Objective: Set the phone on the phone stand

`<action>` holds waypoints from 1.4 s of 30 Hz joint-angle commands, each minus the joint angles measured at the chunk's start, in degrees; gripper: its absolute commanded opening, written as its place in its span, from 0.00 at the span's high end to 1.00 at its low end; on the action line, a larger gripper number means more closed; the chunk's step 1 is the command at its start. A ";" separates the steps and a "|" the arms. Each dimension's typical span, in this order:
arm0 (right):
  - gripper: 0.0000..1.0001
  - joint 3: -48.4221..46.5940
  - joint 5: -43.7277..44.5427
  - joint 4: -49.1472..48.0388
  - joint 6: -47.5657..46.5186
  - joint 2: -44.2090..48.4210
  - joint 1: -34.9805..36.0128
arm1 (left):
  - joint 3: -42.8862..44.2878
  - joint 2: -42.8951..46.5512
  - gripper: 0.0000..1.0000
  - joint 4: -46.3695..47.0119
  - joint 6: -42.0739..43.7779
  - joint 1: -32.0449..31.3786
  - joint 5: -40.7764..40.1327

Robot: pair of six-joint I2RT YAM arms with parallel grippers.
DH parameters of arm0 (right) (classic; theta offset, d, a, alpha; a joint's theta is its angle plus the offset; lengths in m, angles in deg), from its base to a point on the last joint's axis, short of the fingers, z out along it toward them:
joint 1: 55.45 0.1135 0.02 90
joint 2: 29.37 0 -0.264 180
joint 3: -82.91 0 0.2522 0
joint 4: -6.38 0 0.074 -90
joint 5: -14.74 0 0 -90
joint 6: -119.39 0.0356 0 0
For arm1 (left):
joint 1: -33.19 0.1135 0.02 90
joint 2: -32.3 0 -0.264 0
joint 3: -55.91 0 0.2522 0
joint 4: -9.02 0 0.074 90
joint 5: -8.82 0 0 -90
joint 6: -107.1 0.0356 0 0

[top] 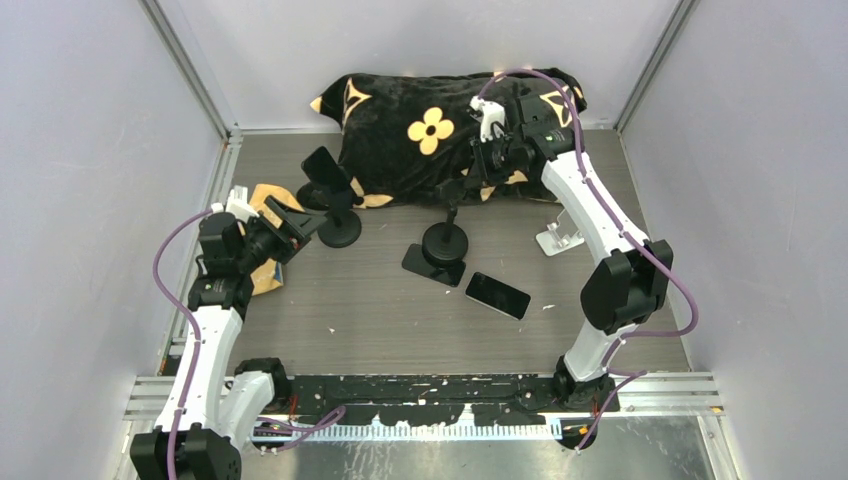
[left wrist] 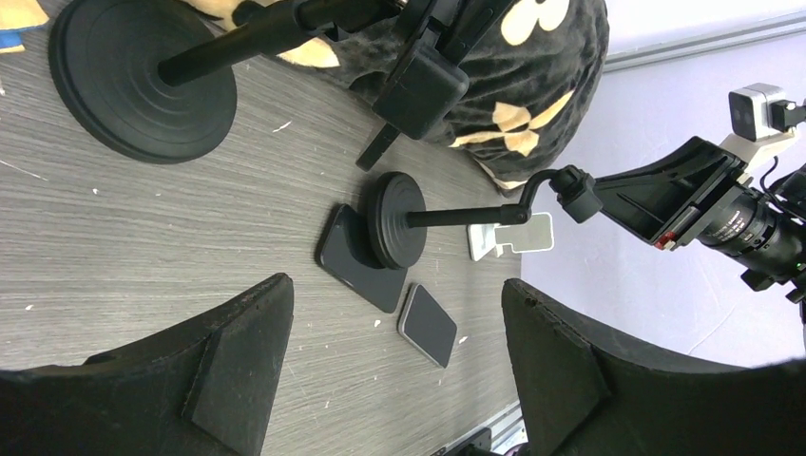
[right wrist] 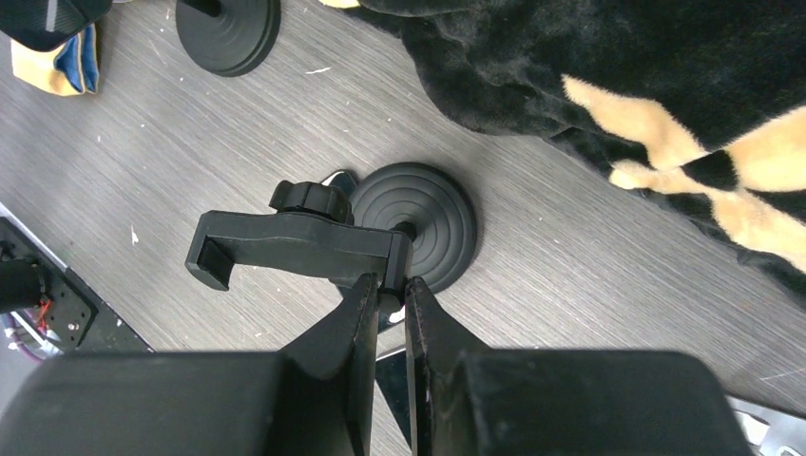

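A black phone [top: 497,295] lies flat on the table, right of centre; it also shows in the left wrist view [left wrist: 428,325]. A second dark slab [top: 422,262] lies partly under the round base [top: 445,243] of the middle black stand. My right gripper [top: 482,183] is shut on that stand's clamp head [right wrist: 285,245], above its base [right wrist: 413,223]; its fingers [right wrist: 356,313] pinch the clamp's end. My left gripper [top: 293,225] is open and empty, beside the left black stand [top: 340,228], with the phone far ahead between its fingers [left wrist: 247,342].
A black pillow with yellow flowers [top: 440,130] lies at the back. A small silver stand [top: 558,237] stands at the right. A yellow and blue cloth [top: 265,200] lies by the left arm. Grey walls enclose the table.
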 commanded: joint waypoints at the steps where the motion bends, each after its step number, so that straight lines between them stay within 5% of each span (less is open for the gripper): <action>1: 0.97 -2.50 1.27 -4.40 0.94 2.01 -0.14 | -0.47 0.65 0.20 3.30 -0.87 0.39 1.35; 9: 0.96 -5.86 7.34 -5.72 1.39 0.07 -0.13 | -0.29 0.05 0.20 3.52 -1.37 0.33 1.76; 24: 0.88 1.16 2.83 -6.97 4.04 0.84 0.03 | -1.01 -1.01 0.20 4.72 -4.06 0.34 3.48; 31: 0.51 3.70 0.46 -5.84 2.90 4.40 -0.25 | -2.24 -1.75 0.21 5.66 -5.76 -3.62 2.98; 37: 0.17 6.76 -5.21 -3.55 -0.29 8.54 -3.44 | -3.24 -3.56 0.21 6.79 -6.86 -18.47 -6.71; 38: 0.04 7.47 -7.04 -2.91 -1.33 9.26 -4.31 | -3.40 -4.19 0.21 7.49 -7.47 -20.90 -8.28; 42: 0.00 12.58 -12.69 -1.60 -3.82 12.84 -7.80 | -3.88 -7.61 0.22 10.01 -10.68 -28.83 -15.13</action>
